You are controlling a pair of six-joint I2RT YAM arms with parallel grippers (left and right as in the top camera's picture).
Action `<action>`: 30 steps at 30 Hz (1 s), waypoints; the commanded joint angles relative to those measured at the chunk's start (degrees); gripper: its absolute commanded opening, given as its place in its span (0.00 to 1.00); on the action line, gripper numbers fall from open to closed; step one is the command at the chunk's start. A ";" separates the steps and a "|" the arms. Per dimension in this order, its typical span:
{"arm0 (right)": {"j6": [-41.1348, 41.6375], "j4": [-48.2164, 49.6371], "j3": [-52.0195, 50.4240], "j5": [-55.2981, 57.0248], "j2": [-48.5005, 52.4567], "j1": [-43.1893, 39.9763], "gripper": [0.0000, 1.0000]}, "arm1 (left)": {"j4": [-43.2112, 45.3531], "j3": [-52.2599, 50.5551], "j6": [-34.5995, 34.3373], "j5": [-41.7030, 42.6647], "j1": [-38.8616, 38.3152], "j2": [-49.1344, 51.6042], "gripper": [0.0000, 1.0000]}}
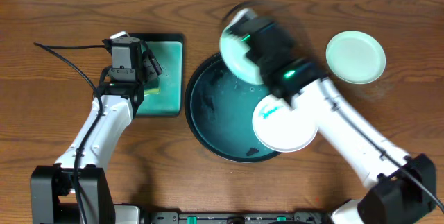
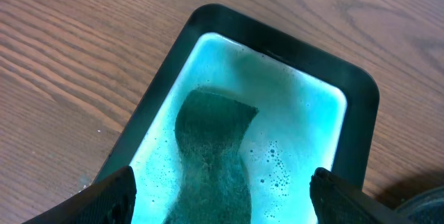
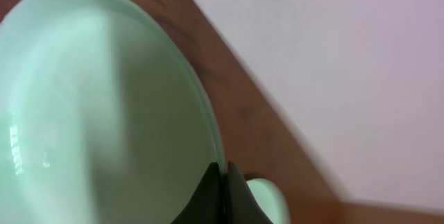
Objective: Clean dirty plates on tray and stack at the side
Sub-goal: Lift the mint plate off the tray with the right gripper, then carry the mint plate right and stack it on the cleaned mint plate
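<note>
My right gripper [image 1: 248,49] is shut on the rim of a mint-green plate [image 1: 236,52] and holds it tilted above the far edge of the round tray [image 1: 201,123]; in the right wrist view the plate [image 3: 104,106] fills the left side, pinched at the fingertips [image 3: 223,182]. A white plate [image 1: 286,125] with a small teal smear lies on the tray's right side. A second mint-green plate [image 1: 356,57] lies on the table at the far right, and also shows in the right wrist view [image 3: 272,200]. My left gripper [image 2: 220,200] is open above the sponge [image 2: 211,158].
The rectangular teal tray [image 1: 172,78] with soapy water stands left of the round tray; its dark rim [image 2: 361,89] shows in the left wrist view. A black cable [image 1: 69,61] runs over the table at the left.
</note>
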 commanded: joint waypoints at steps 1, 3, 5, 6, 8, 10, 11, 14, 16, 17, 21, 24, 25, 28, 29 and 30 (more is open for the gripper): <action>13.20 -0.31 0.07 -25.46 -0.79 -10.56 0.01 | -0.17 -0.15 0.09 -0.31 0.07 0.00 0.81; 14.93 -0.90 0.07 -36.92 -0.74 -17.38 0.01 | -0.15 -0.15 0.09 -0.31 0.07 0.00 0.81; 19.15 -1.11 0.07 -44.65 -0.22 -25.51 0.01 | -0.17 -0.15 0.09 -0.31 0.07 0.00 0.81; 21.33 -1.14 0.07 -46.82 0.20 -29.16 0.01 | -0.15 -0.15 0.09 -0.31 0.07 0.00 0.81; 25.66 -1.46 0.04 -48.76 1.46 -35.65 0.01 | -0.17 -0.15 0.09 -0.31 0.07 0.00 0.81; 29.75 -2.45 0.04 -48.70 3.06 -40.89 0.01 | -0.17 -0.15 0.09 -0.31 0.07 0.00 0.81; 30.49 -2.86 0.04 -48.70 3.85 -42.84 0.01 | -0.17 -0.15 0.09 -0.31 0.07 0.00 0.81; 32.06 -2.99 0.04 -48.65 7.45 -49.11 0.01 | -0.17 -0.15 0.07 -0.31 0.07 0.00 0.81; 33.92 -1.95 0.04 -48.61 10.23 -52.43 0.01 | -0.17 -0.15 0.09 -0.31 0.07 0.00 0.81; 34.93 -1.55 0.04 -48.61 11.41 -53.66 0.01 | -0.17 -0.15 0.09 -0.31 0.07 0.00 0.81; 38.53 0.07 0.04 -48.65 16.98 -57.66 0.01 | -0.17 -0.15 0.09 -0.31 0.07 0.00 0.81; 38.64 1.86 0.04 -47.95 19.91 -59.06 0.01 | -0.17 -0.15 0.09 -0.31 0.07 0.00 0.81; 38.66 2.38 0.04 -47.43 20.46 -59.32 0.01 | -0.17 -0.15 0.09 -0.31 0.07 -0.02 0.81; 38.64 3.56 0.04 -45.83 20.94 -59.45 0.01 | -0.15 -0.15 0.09 -0.31 0.07 -0.02 0.81; 38.64 3.91 0.07 -45.57 20.94 -59.45 0.07 | -0.17 -0.15 0.07 -0.31 0.07 0.00 0.81; 38.64 4.28 0.07 -45.51 20.94 -59.45 0.20 | -0.15 -0.15 0.09 -0.31 0.07 0.00 0.81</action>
